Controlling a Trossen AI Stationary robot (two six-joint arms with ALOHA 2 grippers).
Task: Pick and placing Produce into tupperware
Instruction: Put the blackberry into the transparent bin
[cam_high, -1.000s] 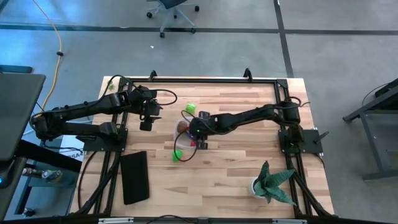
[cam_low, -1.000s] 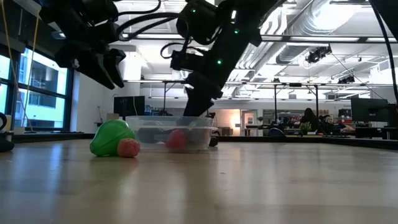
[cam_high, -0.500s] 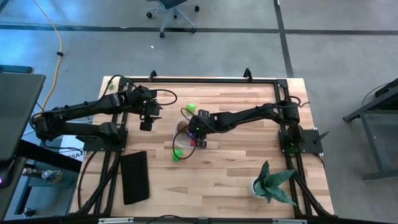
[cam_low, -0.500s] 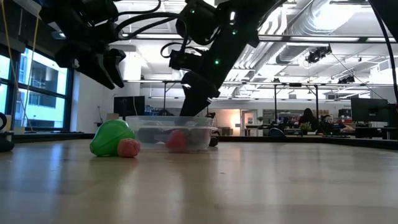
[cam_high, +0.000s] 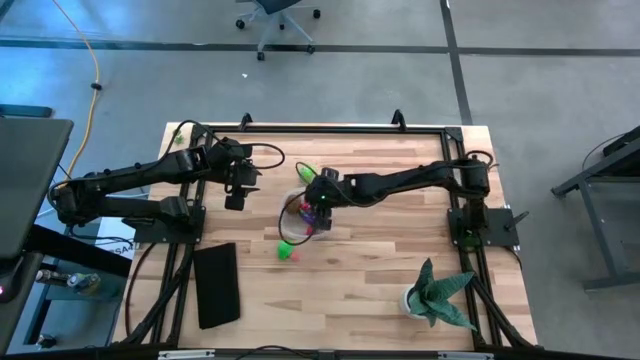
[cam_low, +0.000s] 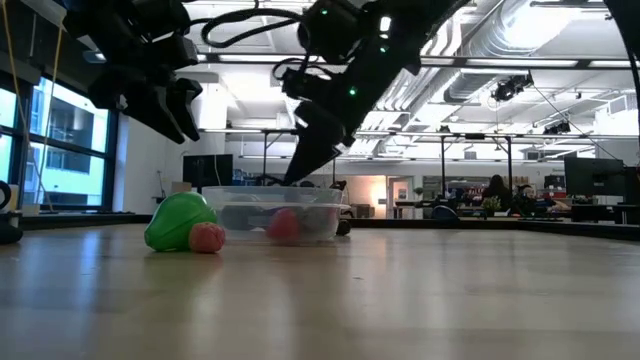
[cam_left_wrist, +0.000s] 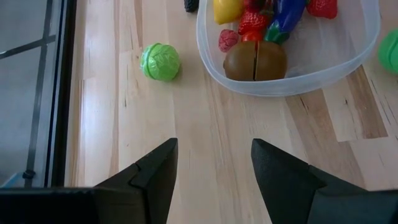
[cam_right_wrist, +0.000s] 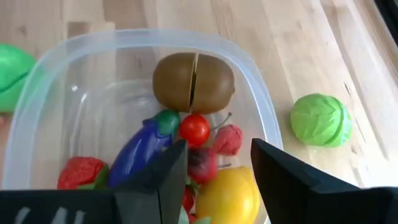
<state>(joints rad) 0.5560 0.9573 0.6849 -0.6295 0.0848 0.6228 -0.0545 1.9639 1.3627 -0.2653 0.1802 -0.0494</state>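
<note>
The clear tupperware (cam_high: 300, 218) stands mid-table and holds several pieces of produce: a brown kiwi (cam_right_wrist: 193, 82), a purple eggplant (cam_right_wrist: 142, 154), a red tomato (cam_right_wrist: 194, 128), strawberries and a yellow fruit (cam_right_wrist: 229, 195). A green cabbage (cam_right_wrist: 321, 119) lies on the wood at the tub's far side. Another green piece (cam_high: 288, 246) and a small red one (cam_low: 207, 237) lie at its near side. My right gripper (cam_right_wrist: 217, 177) hangs open just above the tub with nothing between its fingers. My left gripper (cam_left_wrist: 214, 167) waits open above the table, left of the tub.
A flat black slab (cam_high: 217, 285) lies near the front left. A spiky green potted plant (cam_high: 437, 293) stands at the front right. A black frame rail (cam_high: 320, 128) runs along the table's far edge. Bare wood stretches to the right of the tub.
My right gripper has risen out of the tupperware and drawn back a little toward the table's far edge. The tub and the produce in it have stayed where they were.
</note>
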